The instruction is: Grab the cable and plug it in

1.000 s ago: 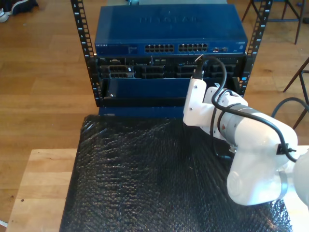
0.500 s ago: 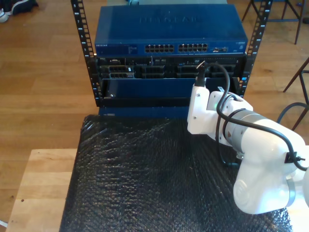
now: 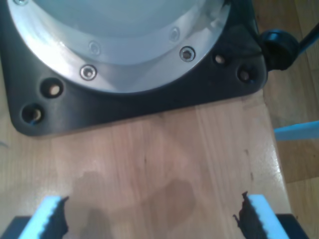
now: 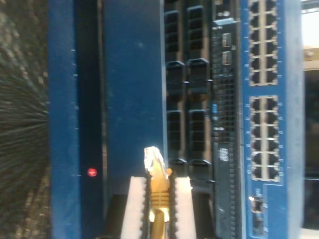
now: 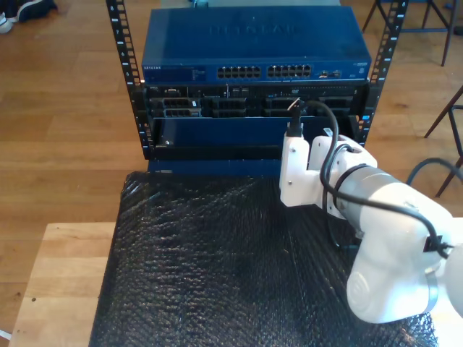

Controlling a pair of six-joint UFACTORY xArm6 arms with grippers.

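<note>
My second gripper (image 4: 158, 206) was clenched on the cable (image 4: 158, 196), its two pale pads (image 4: 134, 209) pressing the yellow jacket from either side. The small clear plug (image 4: 153, 158) stuck out past the pad tips and pointed at the rack of equipment (image 5: 253, 108), apart from it and touching none of its faces. Ahead of the plug in the second wrist view lay a plain blue panel (image 4: 132, 89) with a small red light (image 4: 91, 172) beside it. Further across the same rack came rows of dark drive bays (image 4: 188, 84), and beyond those the blue network switch (image 4: 269, 99) with its blocks of ports.

In the exterior view the white arm (image 5: 362, 217) reached toward the front of the rack from over the black padded mat (image 5: 210, 267). Its wrist hung near the rack's lower blue panel, below the switch that sat on top of the rack. A thick black robot cable (image 5: 329, 144) looped over that wrist.

My first gripper (image 3: 152, 219) stood released, with its two blue-tipped fingers (image 3: 261, 214) spread wide over a bare wooden tabletop (image 3: 164, 159). Just beyond them sat a black base plate (image 3: 149, 99) carrying a round metal flange (image 3: 124, 40), well away from the rack.
</note>
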